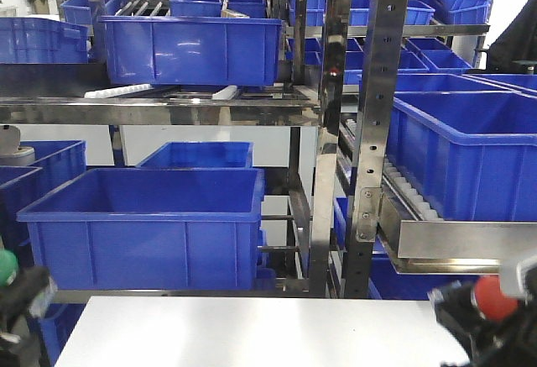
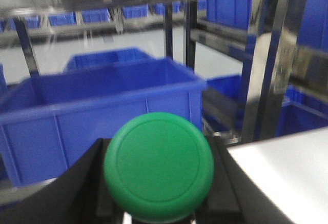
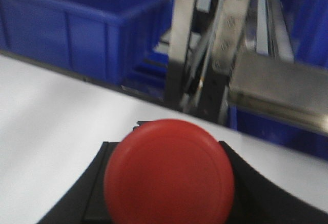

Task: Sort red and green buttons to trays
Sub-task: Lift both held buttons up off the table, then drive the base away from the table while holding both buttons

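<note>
Crates, front view: deep blue plastic crates are packed into a shiny steel rack, and one big crate sits just behind the far edge of the table.
Table, front view: the flat white tabletop runs along the bottom of the picture, between the two arms.
Left side, front view: the black left gripper is low at the picture's left edge, just off the table's left side. The green round-capped push-button pokes out at its top, partly cut off by the frame.
Right side, front view: the black right gripper is in the lower right corner at the table's right edge. The red mushroom-capped push-button is tucked in it, cap showing.
Green button, left wrist view: the green cap is big and square-on in the lower centre, a little blurred.
Left jaws, left wrist view: dark jaws stand close on both sides of the cap, drawn in narrow and holding the green button.
Backdrop, left wrist view: a blue crate sits right behind the button, rack posts stand to the right, and a corner of white table shows at lower right.
Red button, right wrist view: the red cap is at bottom centre, facing the camera and soft in focus.
Right jaws, right wrist view: black jaws flank the cap left and right, narrow and gripping the red button.
Backdrop, right wrist view: white table spreads behind the cap, with blue crates and steel rack beyond its far edge.
</note>
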You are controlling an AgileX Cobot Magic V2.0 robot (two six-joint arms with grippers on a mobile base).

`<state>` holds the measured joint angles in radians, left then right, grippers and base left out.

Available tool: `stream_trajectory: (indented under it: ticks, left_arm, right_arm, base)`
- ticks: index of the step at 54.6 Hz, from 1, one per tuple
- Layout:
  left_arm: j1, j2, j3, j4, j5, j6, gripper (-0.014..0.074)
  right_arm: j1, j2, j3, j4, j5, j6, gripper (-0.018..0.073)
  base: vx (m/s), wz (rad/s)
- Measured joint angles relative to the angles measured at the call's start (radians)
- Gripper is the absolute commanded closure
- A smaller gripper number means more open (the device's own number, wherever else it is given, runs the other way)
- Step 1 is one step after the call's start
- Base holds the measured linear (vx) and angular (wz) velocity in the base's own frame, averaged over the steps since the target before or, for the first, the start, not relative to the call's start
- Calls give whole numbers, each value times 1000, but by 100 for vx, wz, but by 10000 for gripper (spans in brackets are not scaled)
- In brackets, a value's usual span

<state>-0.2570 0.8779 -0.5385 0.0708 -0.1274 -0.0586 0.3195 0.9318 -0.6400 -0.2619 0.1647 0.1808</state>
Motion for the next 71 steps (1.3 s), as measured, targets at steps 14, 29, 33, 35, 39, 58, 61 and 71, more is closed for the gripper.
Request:
stream_trajectory:
  ticks: [14,29,33,35,39,58,61,71]
  left_arm:
    - [0,-164,-24,0,100,-1,602]
    - [0,-356,-24,0,207,-2,602]
    - [0,-370,-24,0,216,-2,602]
    - [0,-370,-24,0,220,-2,602]
    - [0,-370,-24,0,230,-2,602]
    - [0,-370,-24,0,231,-2,602]
    - [0,-370,-24,0,231,-2,602]
    - [0,-370,-24,0,232,-2,602]
  right_arm:
    - [28,-71,-74,3,23,10,568]
    - [31,-212,-74,0,93,-5,568]
    - [31,-221,-74,1,94,-6,568]
    - [31,-221,-74,2,94,-6,568]
    - [31,-221,-74,3,94,-6,568]
    - [31,-221,-74,2,101,-6,568]
    - [31,-221,-74,2,101,-6,568]
    - [31,-221,-74,2,101,-6,568]
  base:
    - [0,0]
    - [0,0]
    - [0,0]
    - [0,0]
    - [0,0]
    - [0,0]
    - [0,0]
    - [0,0]
